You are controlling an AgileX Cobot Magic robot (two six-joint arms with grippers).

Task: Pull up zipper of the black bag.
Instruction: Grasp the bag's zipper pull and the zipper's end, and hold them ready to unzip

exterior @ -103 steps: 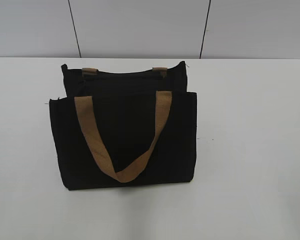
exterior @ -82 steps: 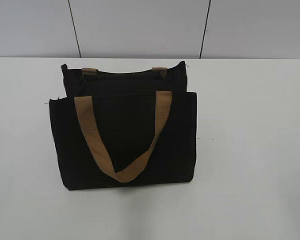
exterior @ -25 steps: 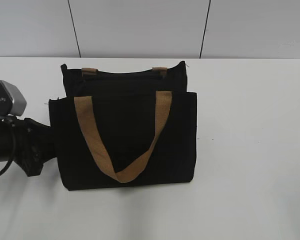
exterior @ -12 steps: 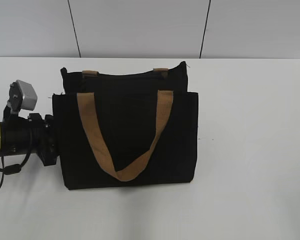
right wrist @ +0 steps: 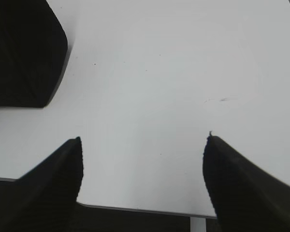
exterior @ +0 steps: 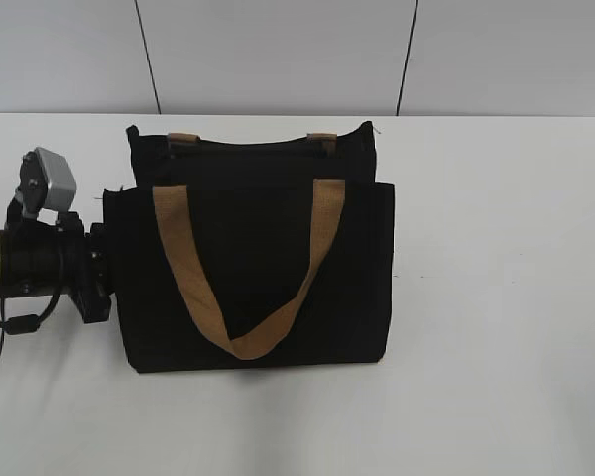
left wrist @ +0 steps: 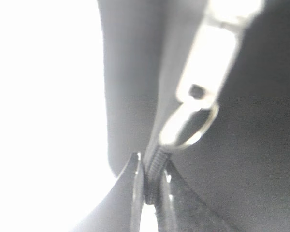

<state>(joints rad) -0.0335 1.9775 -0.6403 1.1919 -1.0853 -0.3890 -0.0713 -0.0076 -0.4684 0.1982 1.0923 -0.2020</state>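
Observation:
The black bag [exterior: 248,248] stands on the white table with its tan handle [exterior: 183,268] hanging down its front. My left gripper [exterior: 101,283] is at the bag's left side. In the left wrist view it [left wrist: 152,166] is shut on the black zip line, with the toothed strip pinched between the fingertips. The silvery zipper pull tab [left wrist: 203,72] and its ring lie just beyond the tips, blurred and not gripped. My right gripper [right wrist: 142,140] is open and empty over bare table, with a corner of the bag [right wrist: 24,53] to its far left. It is out of the exterior view.
The white table [exterior: 496,297] stretches to the right of the bag and in front of it. A grey panelled wall [exterior: 278,50] stands behind. The table's near edge [right wrist: 135,209] runs just under my right gripper.
My left arm has come in from the left edge and reached the bag's left side. The bag has shifted slightly to the right. The right arm stays out of the exterior view.

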